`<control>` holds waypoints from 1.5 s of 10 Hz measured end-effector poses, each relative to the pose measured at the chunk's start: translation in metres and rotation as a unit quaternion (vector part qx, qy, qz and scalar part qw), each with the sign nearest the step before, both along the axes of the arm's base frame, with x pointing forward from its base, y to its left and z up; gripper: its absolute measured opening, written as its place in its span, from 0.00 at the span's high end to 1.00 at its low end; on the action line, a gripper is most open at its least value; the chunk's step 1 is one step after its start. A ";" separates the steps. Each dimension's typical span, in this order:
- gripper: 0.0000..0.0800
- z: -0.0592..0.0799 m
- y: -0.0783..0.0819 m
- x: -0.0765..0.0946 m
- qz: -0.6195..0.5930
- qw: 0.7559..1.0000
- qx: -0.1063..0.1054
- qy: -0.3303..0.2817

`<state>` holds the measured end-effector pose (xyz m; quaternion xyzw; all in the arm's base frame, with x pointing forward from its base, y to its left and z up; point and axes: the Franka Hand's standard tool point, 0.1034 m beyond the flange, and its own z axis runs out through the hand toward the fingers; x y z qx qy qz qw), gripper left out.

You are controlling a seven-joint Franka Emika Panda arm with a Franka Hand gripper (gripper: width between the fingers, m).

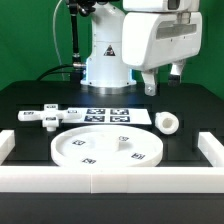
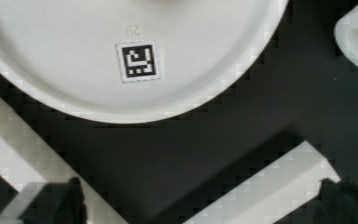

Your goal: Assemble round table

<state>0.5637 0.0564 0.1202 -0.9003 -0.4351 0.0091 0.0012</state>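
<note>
Round rimmed disc [image 1: 107,148] lies flat on the black table [image 1: 30,95], just behind the border rail [image 1: 110,182]. Short post [image 1: 166,122] is near it on the exterior view's right, base piece [image 1: 45,116] on the left. Likely light, stiff, slick plastic; grip at the rim. Gripper [image 1: 163,80] hangs above, jaws spread, empty. Marker board [image 1: 115,113] sits behind the disc.

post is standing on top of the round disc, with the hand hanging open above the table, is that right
Not quite. The post is not on the round disc; it lies on the table beside the disc, towards the exterior view's right. The rest holds: the hand hangs open above the table. The exterior view shows this.
</note>
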 end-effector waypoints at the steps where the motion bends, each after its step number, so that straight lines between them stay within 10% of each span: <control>1: 0.19 0.000 0.000 0.000 0.000 1.000 0.000 0.000; 5: 0.19 -0.002 -0.002 0.000 0.002 1.000 0.000 0.000; 10: 0.19 -0.046 -0.069 -0.006 0.078 0.997 0.001 -0.027; 15: 0.19 -0.063 -0.082 -0.009 0.112 0.994 0.004 -0.017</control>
